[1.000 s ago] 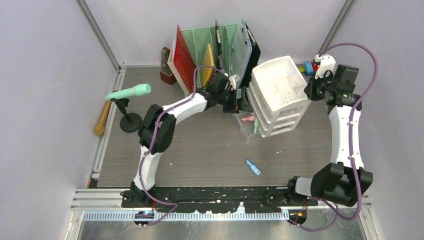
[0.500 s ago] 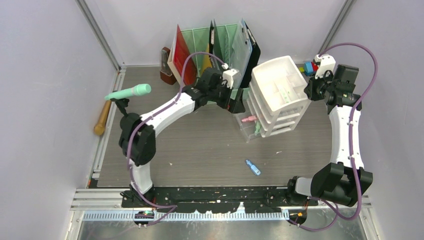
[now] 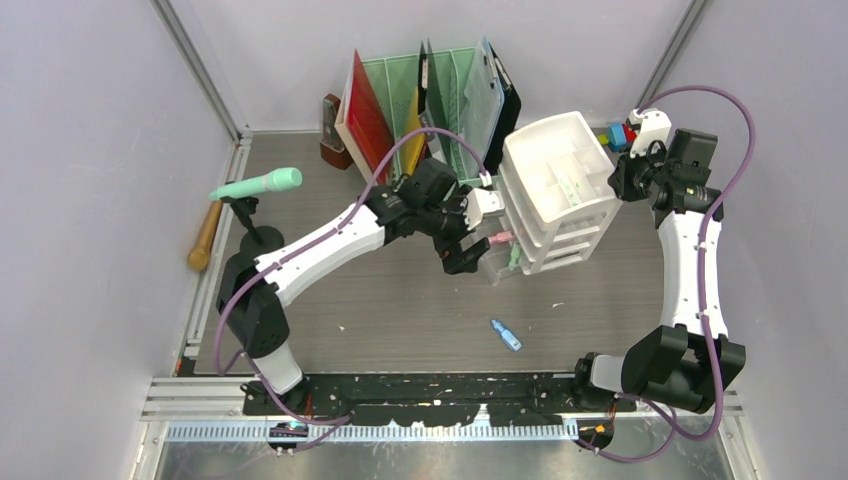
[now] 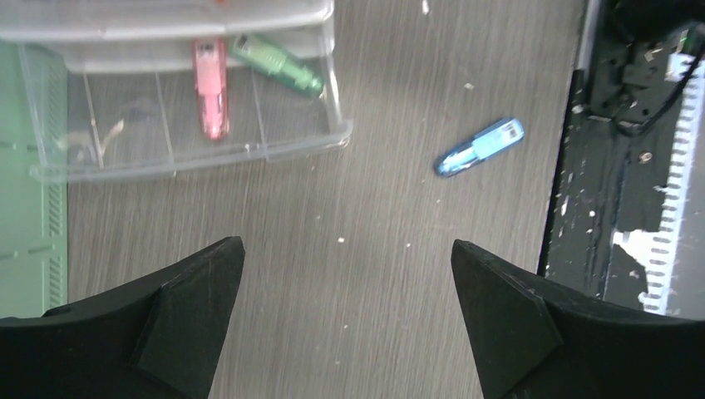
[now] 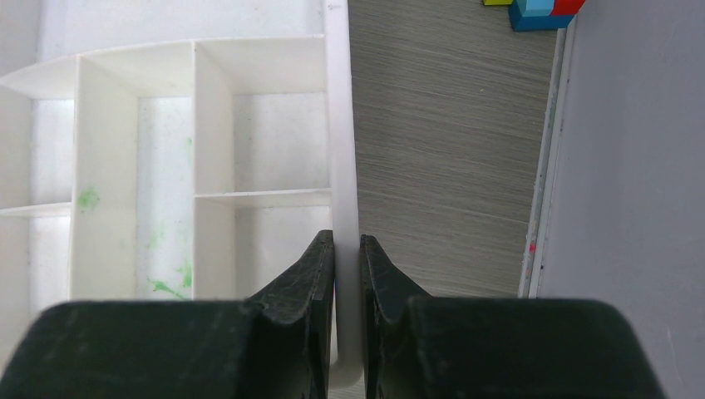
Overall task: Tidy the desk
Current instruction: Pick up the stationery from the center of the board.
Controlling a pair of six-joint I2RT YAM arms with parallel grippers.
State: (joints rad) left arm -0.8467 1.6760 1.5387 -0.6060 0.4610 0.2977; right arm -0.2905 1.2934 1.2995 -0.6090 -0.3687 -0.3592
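I look down on the desk (image 3: 400, 290), the big grey-brown wood top under both arms. It is not tidy yet. My left gripper (image 4: 347, 258) hangs over bare wood with its fingers spread wide and nothing in them. Just past it, the bottom clear drawer (image 4: 191, 133) sticks out of the white drawer unit (image 3: 560, 190). A pink pen (image 4: 210, 87) and a green pen (image 4: 278, 65) lie inside it, so I think that part is done. A blue pen (image 4: 480, 147) lies loose on the wood, near the drawer but not touching it. I think it goes in next. My right gripper (image 5: 347, 245) pinches the thin side wall at the top of the unit, I guess to hold it steady. After the blue pen, the drawer needs a push shut. A wooden stick (image 3: 204, 236) at the left edge may need a home too.
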